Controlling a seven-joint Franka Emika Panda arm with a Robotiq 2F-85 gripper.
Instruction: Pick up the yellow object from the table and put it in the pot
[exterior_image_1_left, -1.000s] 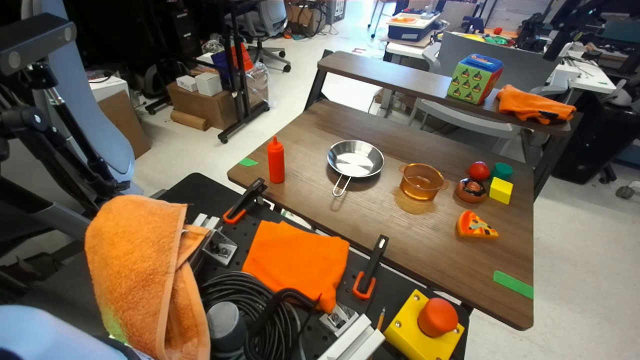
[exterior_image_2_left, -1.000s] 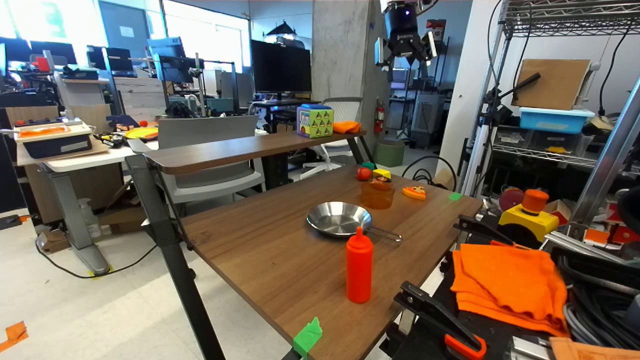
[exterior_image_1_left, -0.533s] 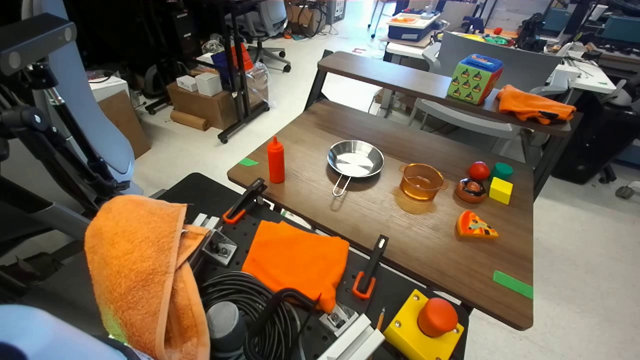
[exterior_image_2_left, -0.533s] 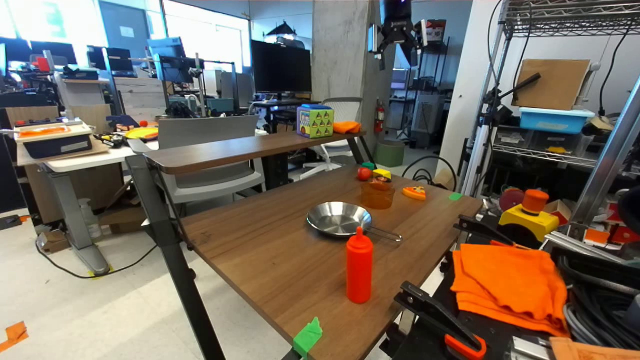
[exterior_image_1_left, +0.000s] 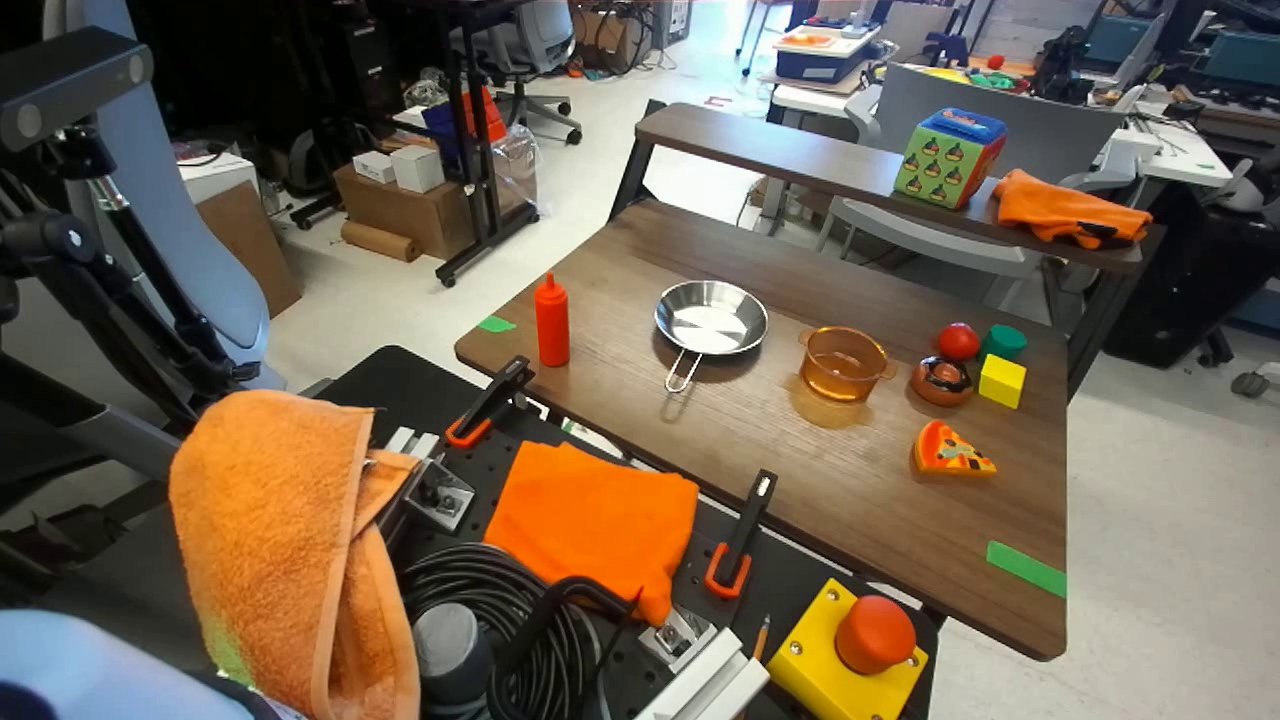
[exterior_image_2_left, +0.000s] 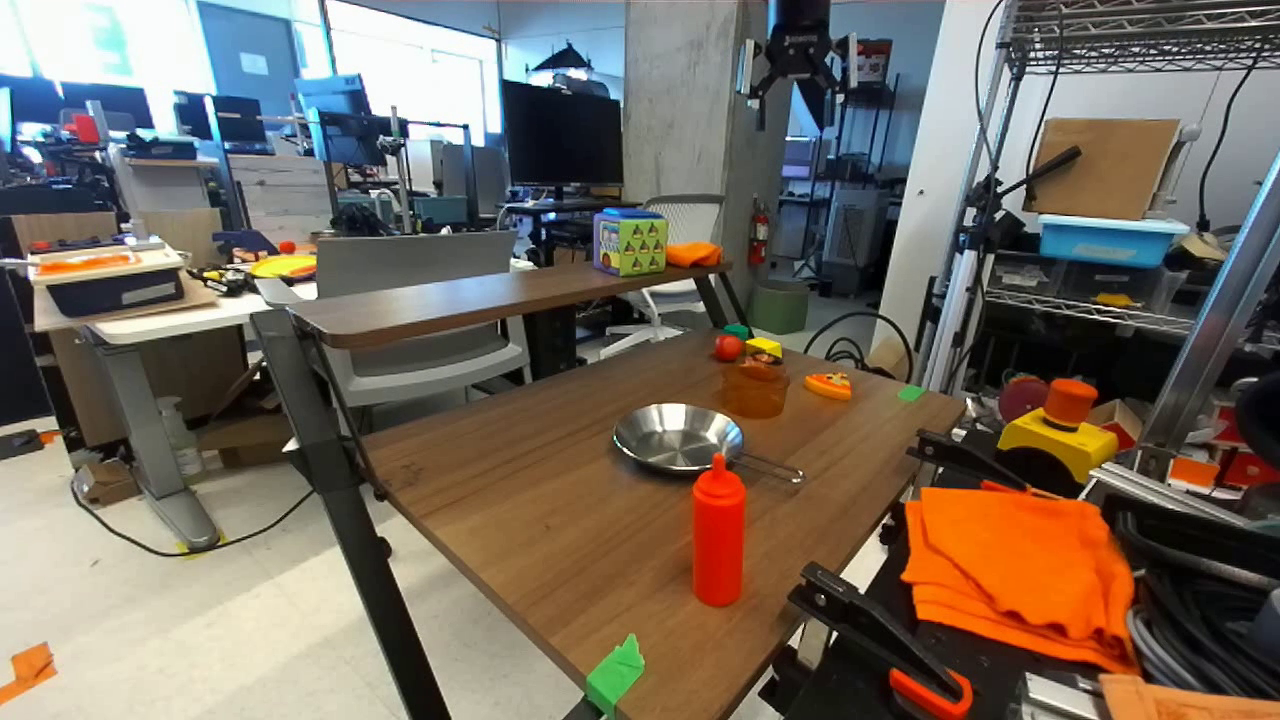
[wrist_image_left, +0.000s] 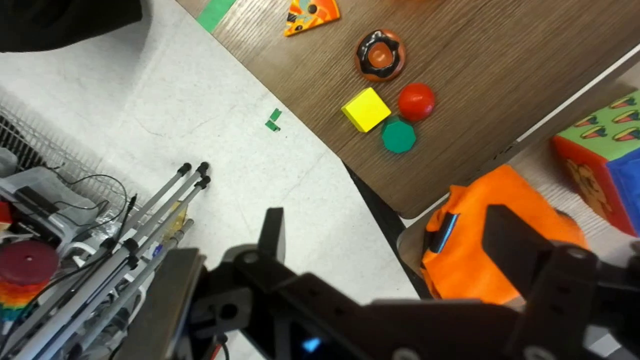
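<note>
Yellow block (wrist_image_left: 366, 110) on the counter (wrist_image_left: 475, 75), cube-like, no clear long axis. In the wrist view it lies about 12 o'clock from the fingers (wrist_image_left: 271, 232), which stand wide apart, holding nothing, well above the counter. Green block (wrist_image_left: 398, 135) just beside it at 4 o'clock, red ball (wrist_image_left: 416, 102) at 3; side room looks tight. Pot (exterior_image_1_left: 838, 383): 9 o'clock of the block in an exterior view, nothing visible inside.
</note>
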